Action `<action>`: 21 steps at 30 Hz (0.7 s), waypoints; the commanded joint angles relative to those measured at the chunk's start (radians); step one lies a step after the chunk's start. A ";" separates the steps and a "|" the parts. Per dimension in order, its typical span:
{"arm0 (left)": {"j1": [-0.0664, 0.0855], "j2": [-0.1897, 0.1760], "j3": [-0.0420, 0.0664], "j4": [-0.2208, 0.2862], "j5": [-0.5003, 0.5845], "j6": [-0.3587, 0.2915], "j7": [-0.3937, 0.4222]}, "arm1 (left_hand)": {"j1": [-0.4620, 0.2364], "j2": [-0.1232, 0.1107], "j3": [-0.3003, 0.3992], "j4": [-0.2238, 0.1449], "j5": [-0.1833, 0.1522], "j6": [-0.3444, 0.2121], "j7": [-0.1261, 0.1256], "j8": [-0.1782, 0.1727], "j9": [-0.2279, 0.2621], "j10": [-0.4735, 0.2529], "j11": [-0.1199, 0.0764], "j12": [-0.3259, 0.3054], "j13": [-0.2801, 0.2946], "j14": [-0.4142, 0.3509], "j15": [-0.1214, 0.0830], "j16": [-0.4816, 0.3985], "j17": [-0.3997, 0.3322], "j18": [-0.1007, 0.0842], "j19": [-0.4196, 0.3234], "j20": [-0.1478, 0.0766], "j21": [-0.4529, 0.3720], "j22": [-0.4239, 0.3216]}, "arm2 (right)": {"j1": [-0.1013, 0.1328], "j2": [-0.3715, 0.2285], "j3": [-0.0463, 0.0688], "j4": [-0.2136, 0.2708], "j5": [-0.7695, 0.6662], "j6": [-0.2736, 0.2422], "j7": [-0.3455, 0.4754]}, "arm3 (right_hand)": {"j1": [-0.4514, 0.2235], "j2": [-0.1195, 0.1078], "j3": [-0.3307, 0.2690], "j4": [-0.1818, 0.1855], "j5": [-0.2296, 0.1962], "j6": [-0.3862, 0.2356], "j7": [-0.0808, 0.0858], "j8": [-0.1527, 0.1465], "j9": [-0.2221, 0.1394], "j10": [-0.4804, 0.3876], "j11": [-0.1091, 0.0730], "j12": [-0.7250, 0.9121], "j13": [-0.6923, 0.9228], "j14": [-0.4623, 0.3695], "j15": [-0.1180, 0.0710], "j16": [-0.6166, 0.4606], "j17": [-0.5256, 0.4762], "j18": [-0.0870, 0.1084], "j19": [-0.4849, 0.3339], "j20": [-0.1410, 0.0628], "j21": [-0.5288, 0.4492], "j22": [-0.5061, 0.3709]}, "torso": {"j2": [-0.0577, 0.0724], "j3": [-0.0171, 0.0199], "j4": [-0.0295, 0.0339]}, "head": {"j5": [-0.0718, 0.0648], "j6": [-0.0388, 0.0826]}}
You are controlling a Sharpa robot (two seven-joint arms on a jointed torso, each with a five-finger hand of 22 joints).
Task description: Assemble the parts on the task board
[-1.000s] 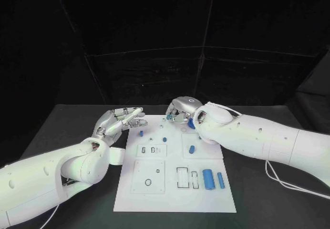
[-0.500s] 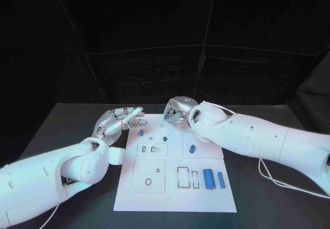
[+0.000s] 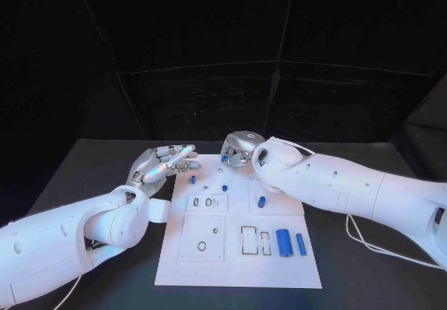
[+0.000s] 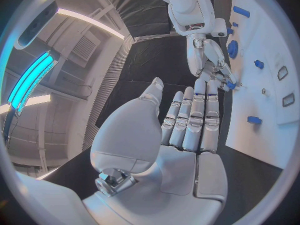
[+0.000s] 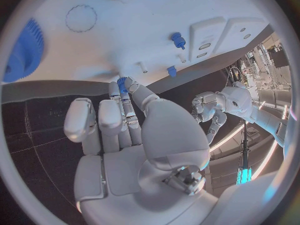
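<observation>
The white task board (image 3: 238, 268) lies mid-table. At its far edge my right hand (image 3: 240, 150) pinches a small blue part (image 3: 227, 157) between thumb and fingertip; the right wrist view shows that part (image 5: 122, 81) at the fingertips, just above the board (image 5: 125, 30). My left hand (image 3: 166, 160) hovers open beside the board's far left corner, fingers straight and together (image 4: 187, 130), holding nothing. The left wrist view also shows the right hand (image 4: 212, 65) with the blue part (image 4: 230, 85) at its tips.
Loose blue parts lie on the board: a small one (image 3: 193, 180), a peg (image 3: 225, 188), a piece (image 3: 261, 202), a thick cylinder (image 3: 283, 243) and a thin rod (image 3: 300, 243). A blue gear (image 5: 25, 50) lies near the right hand.
My right hand and forearm have shifted a little to the left along the board's far edge, still pinching the blue part. The left hand has hardly moved.
</observation>
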 commanded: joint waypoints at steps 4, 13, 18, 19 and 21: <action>0.003 0.001 0.001 0.001 -0.006 0.017 0.001 | -0.009 0.005 -0.004 0.000 0.000 0.000 0.007 -0.005 -0.001 0.000 0.006 -0.004 -0.001 -0.004 0.005 -0.006 0.001 0.013 -0.002 0.007 -0.005 -0.002 | 0.002 0.010 0.000 -0.010 -0.013 0.026 -0.015 | -0.008 -0.013 0.010 0.006 -0.007 -0.005 0.006 0.000 0.000 -0.008 0.005 -0.008 -0.002 0.005 0.005 0.000 -0.008 -0.011 -0.007 0.005 0.000 -0.005 | 0.000 -0.0001 -0.0011 | 0.001 -0.002; 0.004 0.003 0.001 0.000 -0.006 0.021 -0.002 | -0.009 0.005 -0.004 0.000 0.000 0.000 0.007 -0.005 -0.001 0.000 0.006 -0.004 -0.001 -0.004 0.005 -0.006 0.001 0.013 -0.002 0.007 -0.005 -0.002 | 0.004 0.025 0.000 -0.033 -0.014 0.029 -0.024 | -0.022 -0.038 0.029 0.025 -0.011 -0.029 0.014 -0.003 -0.001 -0.046 0.015 -0.014 -0.004 -0.004 0.012 -0.014 -0.039 -0.006 -0.029 0.010 -0.013 -0.032 | 0.001 -0.0003 -0.0009 | 0.002 -0.003; 0.004 0.003 0.001 -0.001 -0.006 0.029 -0.010 | -0.008 0.005 -0.004 -0.001 0.000 0.000 0.007 -0.005 -0.001 0.000 0.006 -0.004 -0.001 -0.004 0.005 -0.007 0.001 0.014 -0.002 0.007 -0.006 -0.002 | 0.006 0.032 0.000 -0.043 -0.013 0.030 -0.021 | -0.033 -0.062 0.034 0.041 -0.014 -0.064 0.026 -0.005 -0.003 -0.084 0.027 -0.014 -0.004 -0.015 0.022 -0.036 -0.078 0.001 -0.056 0.019 -0.031 -0.067 | 0.001 -0.0003 -0.0010 | 0.002 -0.003; 0.004 0.004 0.001 -0.001 -0.006 0.030 -0.012 | -0.008 0.005 -0.004 -0.001 0.000 0.000 0.007 -0.005 -0.001 0.000 0.006 -0.004 -0.001 -0.004 0.005 -0.007 0.001 0.014 -0.002 0.007 -0.006 -0.002 | 0.006 0.032 0.000 -0.043 -0.013 0.029 -0.020 | -0.035 -0.071 0.033 0.046 -0.014 -0.079 0.028 -0.005 -0.004 -0.101 0.030 -0.014 -0.004 -0.019 0.025 -0.045 -0.092 0.004 -0.066 0.021 -0.038 -0.081 | 0.001 -0.0001 -0.0010 | 0.003 -0.004; 0.004 0.004 0.001 -0.001 -0.006 0.032 -0.014 | -0.008 0.005 -0.004 -0.001 0.000 0.000 0.007 -0.005 -0.002 0.000 0.007 -0.004 -0.001 -0.005 0.005 -0.008 0.001 0.014 -0.002 0.007 -0.006 -0.002 | 0.006 0.034 0.000 -0.045 -0.013 0.025 -0.019 | -0.036 -0.080 0.030 0.053 -0.014 -0.103 0.028 -0.005 -0.004 -0.119 0.033 -0.011 -0.004 -0.024 0.027 -0.055 -0.109 0.008 -0.078 0.024 -0.047 -0.099 | 0.002 -0.0002 -0.0012 | 0.003 -0.004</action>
